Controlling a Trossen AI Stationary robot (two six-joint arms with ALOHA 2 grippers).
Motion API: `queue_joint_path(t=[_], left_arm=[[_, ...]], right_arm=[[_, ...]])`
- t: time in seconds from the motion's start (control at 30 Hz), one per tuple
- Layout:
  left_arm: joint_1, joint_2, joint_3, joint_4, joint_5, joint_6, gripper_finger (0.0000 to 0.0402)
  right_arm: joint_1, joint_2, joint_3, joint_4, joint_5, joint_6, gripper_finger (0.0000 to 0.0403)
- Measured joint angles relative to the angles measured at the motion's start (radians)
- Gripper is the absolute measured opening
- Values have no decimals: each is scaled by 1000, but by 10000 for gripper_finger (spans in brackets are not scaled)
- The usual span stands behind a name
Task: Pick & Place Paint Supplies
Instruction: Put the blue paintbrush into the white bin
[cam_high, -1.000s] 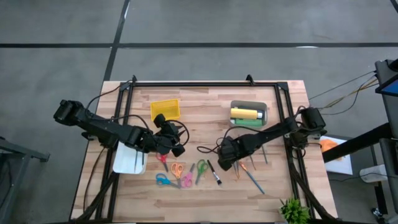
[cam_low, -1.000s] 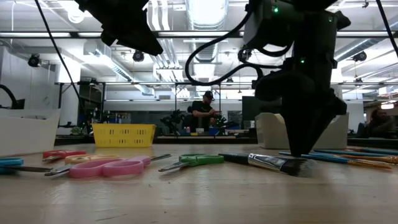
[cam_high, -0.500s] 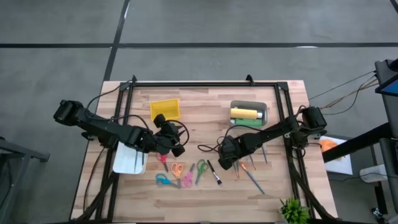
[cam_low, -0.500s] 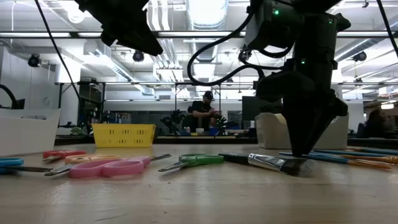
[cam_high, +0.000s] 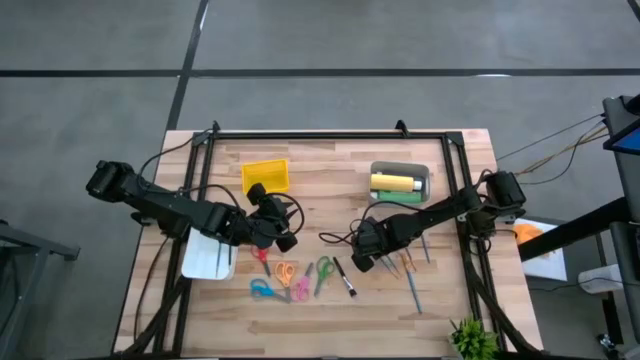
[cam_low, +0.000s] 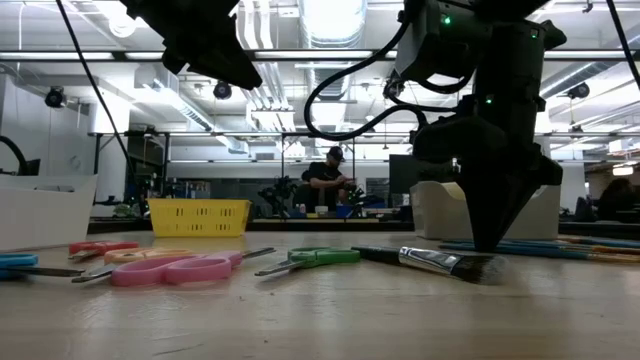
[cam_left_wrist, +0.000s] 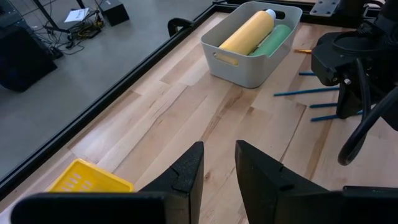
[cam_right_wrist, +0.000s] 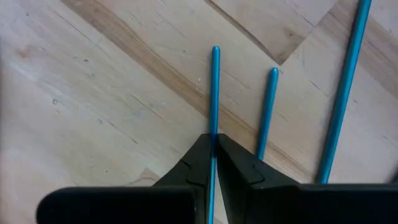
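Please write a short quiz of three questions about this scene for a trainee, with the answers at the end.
1. True or false: the right gripper is shut on a teal brush.
2. What lies in the grey bin? A) scissors B) a yellow bottle and a green bottle C) nothing
3. Fill in: the left gripper hangs above the table, holding ____.

Key: 1 true; 2 B; 3 nothing.
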Motion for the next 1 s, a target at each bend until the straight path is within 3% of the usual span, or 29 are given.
queue_joint_path(t=[0.47, 0.73, 1.0], left_arm=[[0, 0, 0, 0, 0, 0, 93], [0, 0, 0, 0, 0, 0, 93], [0, 0, 0, 0, 0, 0, 93]], right_arm=[[0, -24, 64, 13, 6, -81, 16], [-1, -22, 155, 34, 103, -167, 16], [-31, -23, 167, 305, 140, -293, 16]])
